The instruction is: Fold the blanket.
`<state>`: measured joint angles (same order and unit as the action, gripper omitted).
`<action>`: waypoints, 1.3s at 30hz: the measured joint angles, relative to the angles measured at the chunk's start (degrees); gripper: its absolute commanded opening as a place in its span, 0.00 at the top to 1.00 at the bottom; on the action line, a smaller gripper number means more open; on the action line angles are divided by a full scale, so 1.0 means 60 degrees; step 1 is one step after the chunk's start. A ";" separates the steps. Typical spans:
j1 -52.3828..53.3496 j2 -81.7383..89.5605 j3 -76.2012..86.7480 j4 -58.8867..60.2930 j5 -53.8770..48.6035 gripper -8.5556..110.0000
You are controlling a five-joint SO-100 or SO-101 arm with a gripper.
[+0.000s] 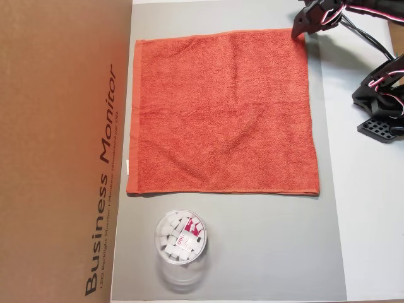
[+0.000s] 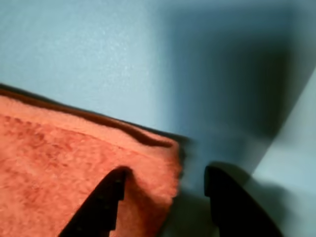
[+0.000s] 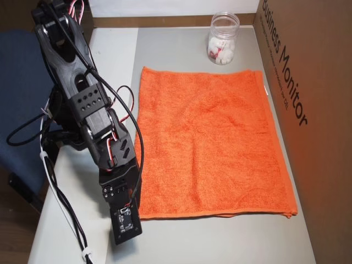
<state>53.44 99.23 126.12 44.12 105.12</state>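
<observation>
The blanket [image 1: 224, 113] is lying flat and folded in half on a grey mat [image 1: 265, 246], in two layers. It is an orange-red terry cloth, nearly square, with a fuzzy looped surface and smoother hemmed bands along its edges. A small white tag [image 1: 127, 166] is sticking out from its left edge in an overhead view.

The gripper [image 2: 165, 190] is standing at one corner of the blanket; this is the top right corner in an overhead view [image 1: 302, 31]. In the wrist view its two dark fingers are spread clearly apart. One finger [image 2: 106, 202] is over the cloth, the other is over the bare mat beside it, and the corner is lying between them. I cannot tell if the fingers are touching the cloth; nothing is being held.

Near the opposite edge, a clear round tub [image 1: 181, 238] with small white pieces inside is standing on the mat. A brown cardboard box [image 1: 63, 145] printed "Business Monitor" is standing beside the blanket.
</observation>
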 measured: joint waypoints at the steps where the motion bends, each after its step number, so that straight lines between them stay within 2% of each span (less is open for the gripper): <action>1: -0.0073 0.0000 0.0000 0.0000 0.0000 0.79; 17: -0.0264 -0.0029 0.0278 -0.0059 0.0000 0.79; 22: -0.0264 -0.0015 0.0586 -0.0732 0.0000 0.79; 34: -0.0176 -0.0029 0.0630 -0.0923 -0.0015 0.87; 39: -0.0073 -0.0029 0.0630 -0.0923 -0.0645 0.93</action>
<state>53.00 99.05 129.90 38.58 101.25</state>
